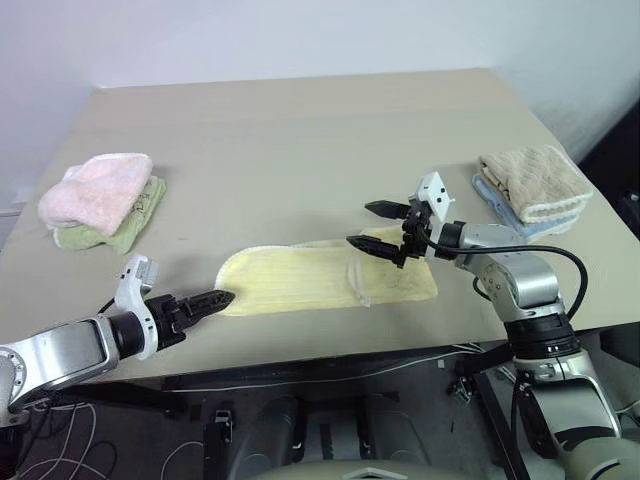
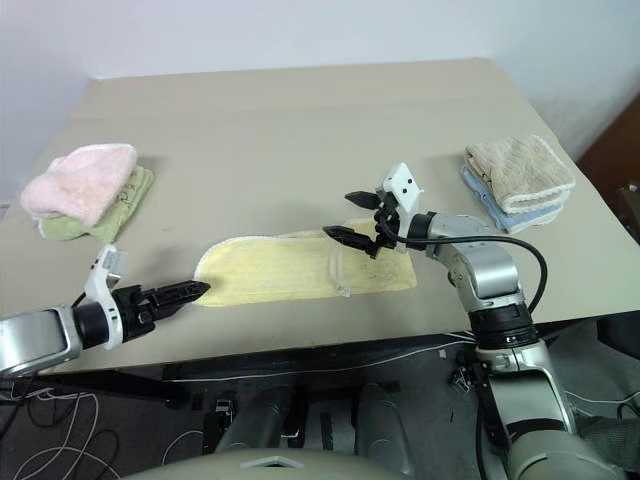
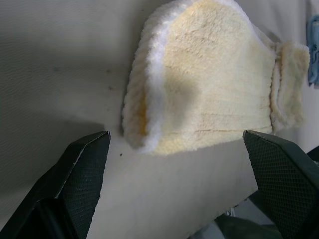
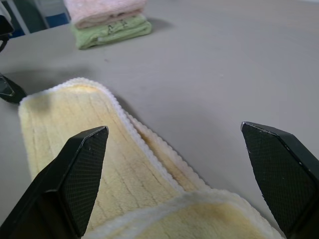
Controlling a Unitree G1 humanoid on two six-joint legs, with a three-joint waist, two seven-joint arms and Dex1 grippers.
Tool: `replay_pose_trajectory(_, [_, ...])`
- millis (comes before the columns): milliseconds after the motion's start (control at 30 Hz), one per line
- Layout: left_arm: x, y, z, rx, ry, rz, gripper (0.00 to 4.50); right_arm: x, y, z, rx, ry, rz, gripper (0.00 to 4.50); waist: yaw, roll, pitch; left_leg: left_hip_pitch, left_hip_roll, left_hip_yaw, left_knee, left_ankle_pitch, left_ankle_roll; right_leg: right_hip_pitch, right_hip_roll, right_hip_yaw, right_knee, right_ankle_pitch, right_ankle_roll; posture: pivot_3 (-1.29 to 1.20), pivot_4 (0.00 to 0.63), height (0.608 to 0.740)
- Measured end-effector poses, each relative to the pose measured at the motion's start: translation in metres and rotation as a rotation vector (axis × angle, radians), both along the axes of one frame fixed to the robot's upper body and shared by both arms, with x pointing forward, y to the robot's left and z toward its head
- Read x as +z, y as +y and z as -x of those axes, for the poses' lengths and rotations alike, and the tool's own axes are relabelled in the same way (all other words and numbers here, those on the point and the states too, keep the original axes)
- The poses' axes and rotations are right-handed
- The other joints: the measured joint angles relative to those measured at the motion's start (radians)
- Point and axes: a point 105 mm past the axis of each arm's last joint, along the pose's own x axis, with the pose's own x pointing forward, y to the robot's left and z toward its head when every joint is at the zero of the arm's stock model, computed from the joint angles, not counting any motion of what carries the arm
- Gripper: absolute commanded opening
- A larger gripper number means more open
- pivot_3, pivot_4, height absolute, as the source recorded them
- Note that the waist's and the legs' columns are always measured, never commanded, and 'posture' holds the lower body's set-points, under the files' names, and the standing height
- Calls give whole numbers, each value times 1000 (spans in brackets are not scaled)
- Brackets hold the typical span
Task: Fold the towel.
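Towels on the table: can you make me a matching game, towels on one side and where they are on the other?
Things:
1. yellow towel
2. pink towel
3. green towel
4. beige towel

Places:
A. top of the stack on the robot's right
B. under the pink one
C. top of the stack on the robot's left
D. lying long and flat near the front edge, between both arms

Pairs: 1-D, 2-C, 3-B, 4-A
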Motion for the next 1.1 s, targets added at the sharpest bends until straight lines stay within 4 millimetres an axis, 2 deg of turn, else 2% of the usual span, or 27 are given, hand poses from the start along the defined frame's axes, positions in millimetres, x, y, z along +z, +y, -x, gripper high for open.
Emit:
replay_pose_trajectory(400, [-5, -8, -10, 9, 31, 36, 4483, 1, -5, -5, -60, -12, -17, 4500, 9, 5, -2, 3, -1, 0, -1, 0, 0, 2, -1, 0, -1, 0, 0, 0, 150, 740])
replay_pose_trajectory(533, [-10, -10, -14, 24, 46, 64, 3198, 2, -5, -6, -69, -20, -20, 4500, 25, 5, -2, 4, -1, 0, -1, 0, 0, 3, -1, 0, -1, 0, 0, 0, 150, 740])
replay_pose_trajectory(700, [-17, -24, -13, -1, 66, 121, 1506, 4, -5, -7, -82, -35, -16, 4500, 24, 5, -2, 2, -1, 0, -1, 0, 0, 2, -1, 0, -2, 0, 0, 0, 150, 740])
replay_pose_trajectory(833, [-17, -24, -13, -14, 69, 102, 104, 3, -6, -8, -92, -41, -5, 4500, 21, 5, -2, -2, -1, 0, -2, 0, 0, 0, -1, 0, -1, 0, 0, 0, 150, 740])
replay_pose_trajectory(1100, [-14, -16, -15, -3, 65, 73, 43, -2, -7, -7, -94, -37, 9, 4500, 21, 5, -2, -2, -1, 0, -2, 0, 0, 0, -1, 0, -2, 0, 0, 0, 150, 740])
